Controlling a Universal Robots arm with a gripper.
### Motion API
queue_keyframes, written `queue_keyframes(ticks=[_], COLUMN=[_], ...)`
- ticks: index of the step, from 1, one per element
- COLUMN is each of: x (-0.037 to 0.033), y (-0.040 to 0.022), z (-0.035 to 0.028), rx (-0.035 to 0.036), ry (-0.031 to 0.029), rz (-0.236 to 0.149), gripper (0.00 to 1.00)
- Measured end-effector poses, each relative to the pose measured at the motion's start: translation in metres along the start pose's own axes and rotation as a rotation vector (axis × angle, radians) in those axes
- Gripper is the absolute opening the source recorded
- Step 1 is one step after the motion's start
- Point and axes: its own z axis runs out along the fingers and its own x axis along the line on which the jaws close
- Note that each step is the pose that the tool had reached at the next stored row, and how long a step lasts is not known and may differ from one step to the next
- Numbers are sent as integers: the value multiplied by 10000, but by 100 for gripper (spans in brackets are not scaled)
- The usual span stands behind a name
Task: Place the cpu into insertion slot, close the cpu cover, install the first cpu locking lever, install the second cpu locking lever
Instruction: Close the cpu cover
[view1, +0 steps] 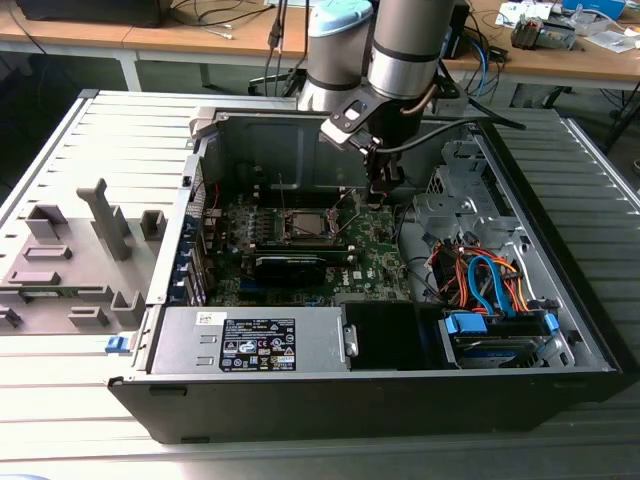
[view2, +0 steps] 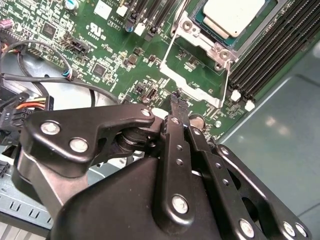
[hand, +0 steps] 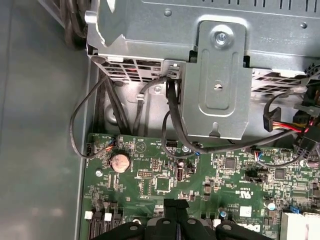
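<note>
Black gripper (view2: 175, 102) linkage hogs the foreground in the second wrist view. Its fingers are pressed together with nothing visible between them, and the tips hang just beside the outer edge of the cpu cover (view2: 190, 84); can't tell if they're actually touching it. The cover is swung open, so you see the green circuit board (view2: 100, 50) through its cut-out. The cpu (view2: 232, 15) is already sitting flat in the insertion slot (view2: 216, 46), silver top up, next to the long black memory slots (view2: 270, 55). In the exterior view the gripper (view1: 384, 190) is down inside the computer case (view1: 560, 300), a bit toward the exterior view's right of the cpu (view1: 304, 224). My guess on handling: the chip is light and stiff but delicate underneath, so edges only. The cover looks like thin springy metal on a hinge, so I'd push it at the free edge, not the middle. As for writing, there's white print all over the board and a label sticker (view1: 257, 345) on the power supply, but I'm not quoting any of it.
</note>
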Motion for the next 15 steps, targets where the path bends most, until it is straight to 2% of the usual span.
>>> queue_keyframes(ticks=[7, 10, 12, 15], x=[9, 53, 101, 109], y=[2, -9, -29, -78], z=[94, 121, 127, 135], rx=[0, 0, 1, 0], ry=[1, 0, -1, 0], rz=[0, 1, 1, 0], gripper=[11, 11, 11, 11])
